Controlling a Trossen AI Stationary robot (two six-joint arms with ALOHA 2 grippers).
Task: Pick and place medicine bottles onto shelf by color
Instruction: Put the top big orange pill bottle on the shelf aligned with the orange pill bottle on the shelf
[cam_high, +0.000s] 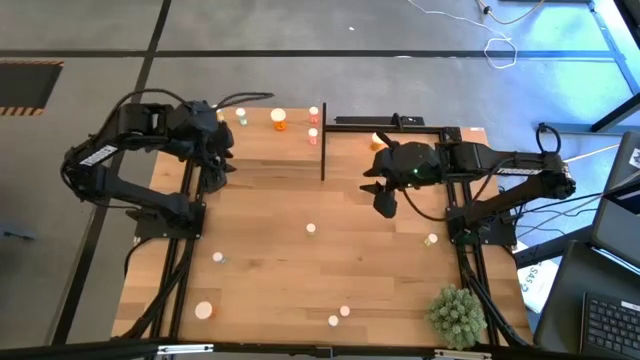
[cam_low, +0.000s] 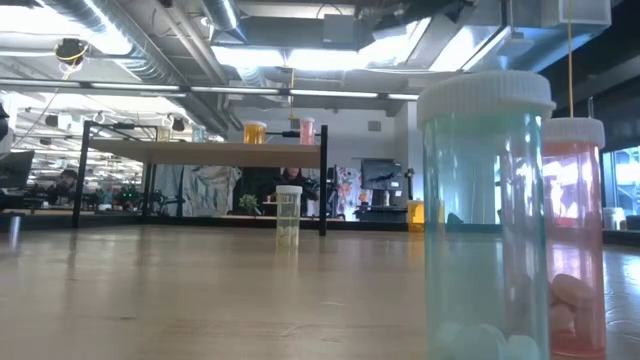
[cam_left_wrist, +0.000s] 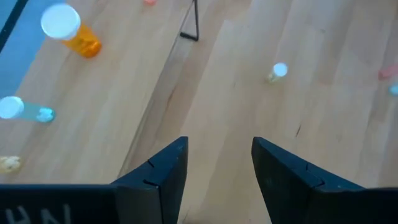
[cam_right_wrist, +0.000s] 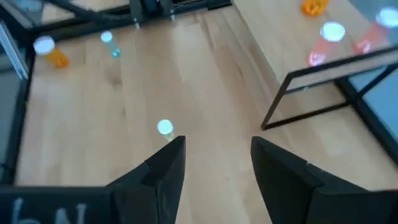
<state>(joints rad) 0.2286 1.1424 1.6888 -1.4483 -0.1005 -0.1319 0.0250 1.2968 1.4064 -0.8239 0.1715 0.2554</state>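
Bottles lie scattered over the tabletop (cam_high: 300, 280) in the high view, and the one nearest the centre, a pale bottle (cam_high: 311, 229), stands alone between the two arms. The right gripper (cam_high: 386, 205) hangs just to that bottle's right and a little toward the shelf (cam_high: 265, 140); the left gripper (cam_high: 215, 180) waits farther off, near the shelf's left end. My judgement is that the right arm is the nearer one for this pick. On the shelf stand an orange bottle (cam_high: 279, 121) and reddish ones (cam_high: 313, 125).

Low view: the pale bottle (cam_low: 288, 215) stands upright, cap up, its long axis vertical, in front of the raised shelf (cam_low: 200, 152). Two more bottles loom close to the lens, a greenish one (cam_low: 485, 215) and a reddish one (cam_low: 572, 235) behind it.

Left wrist view: the left gripper (cam_left_wrist: 217, 171) holds nothing, fingers spread, with the pale bottle (cam_left_wrist: 278, 72) well ahead.

Right wrist view: the right gripper (cam_right_wrist: 214, 165) is likewise parted and empty; the pale bottle (cam_right_wrist: 165, 128) sits just beyond its one fingertip (cam_right_wrist: 171, 155), off the gap's line, so the claw would need a sideways shift before descending
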